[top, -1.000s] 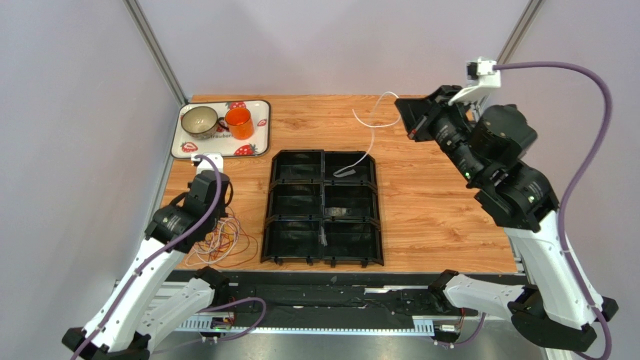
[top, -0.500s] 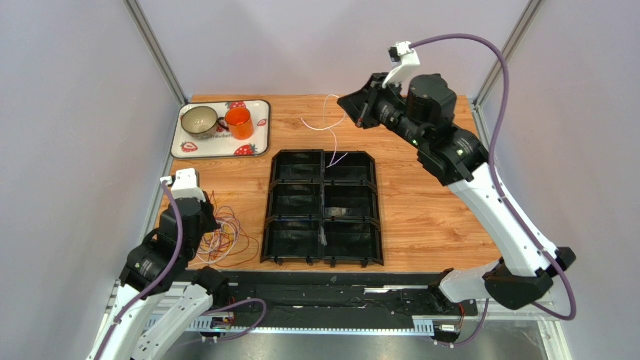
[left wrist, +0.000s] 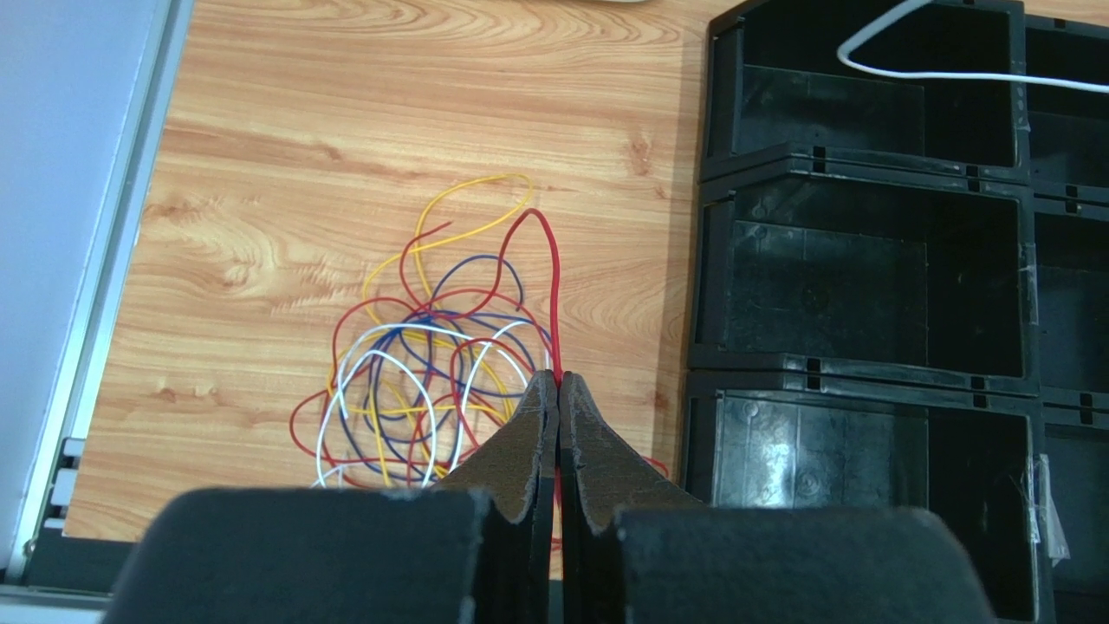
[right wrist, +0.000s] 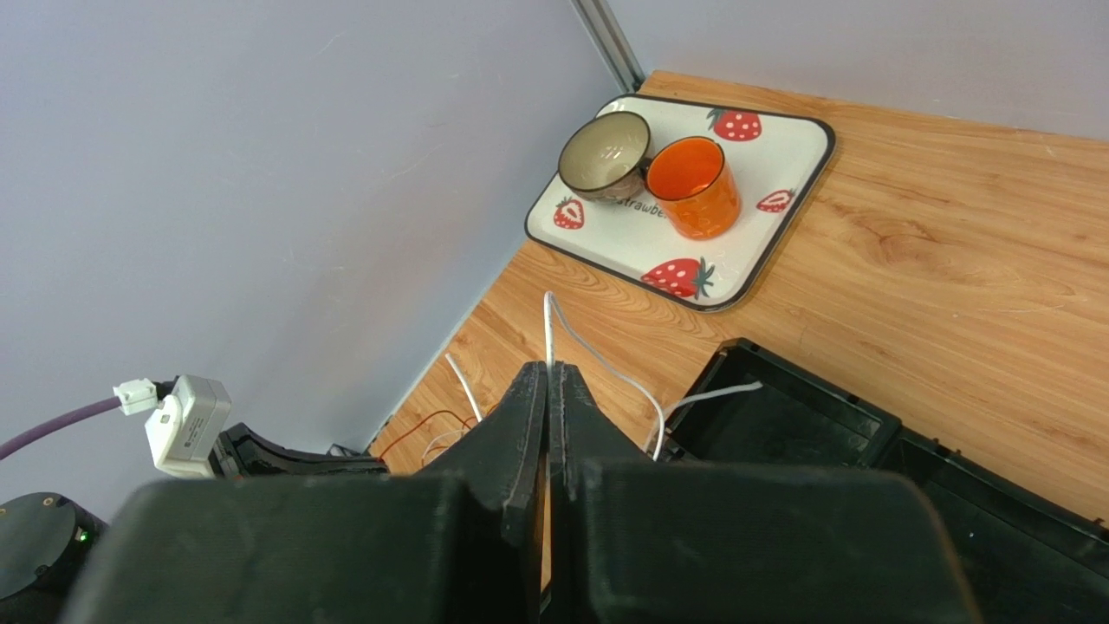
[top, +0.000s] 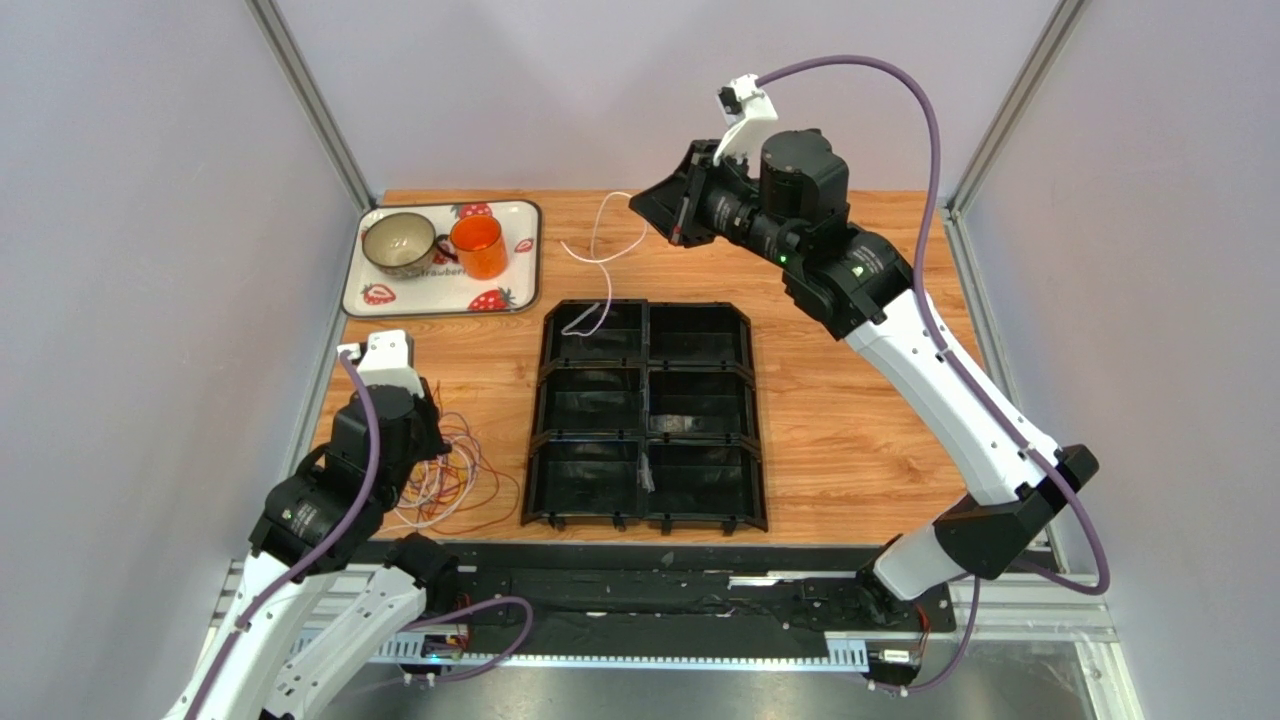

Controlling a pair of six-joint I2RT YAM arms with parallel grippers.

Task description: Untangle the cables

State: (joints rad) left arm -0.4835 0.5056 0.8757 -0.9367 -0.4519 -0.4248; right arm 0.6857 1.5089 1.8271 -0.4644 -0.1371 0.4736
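A tangle of thin red, yellow, blue and white cables (left wrist: pixel 417 377) lies on the wood left of the black tray, also in the top view (top: pixel 466 483). My left gripper (left wrist: pixel 559 381) is shut on a red cable (left wrist: pixel 552 280) at the tangle's right edge; from above it (top: pixel 428 447) sits over the pile. My right gripper (top: pixel 643 201) hangs high over the table's back, shut on a white cable (top: pixel 601 248). That white cable (right wrist: pixel 609 369) loops down from the closed tips (right wrist: pixel 548 368), and its free end (left wrist: pixel 911 46) dangles into the tray's back left compartment.
The black six-compartment tray (top: pixel 646 518) fills the table's middle. A strawberry-patterned plate (top: pixel 523 225) at the back left carries a brown cup (top: pixel 398 240) and an orange cup (top: pixel 480 246). Metal frame posts stand at both back corners.
My right arm has swung left across the back of the table, carrying the white cable from the right compartments to the back left one. The left arm pulled back slightly, still over the tangle.
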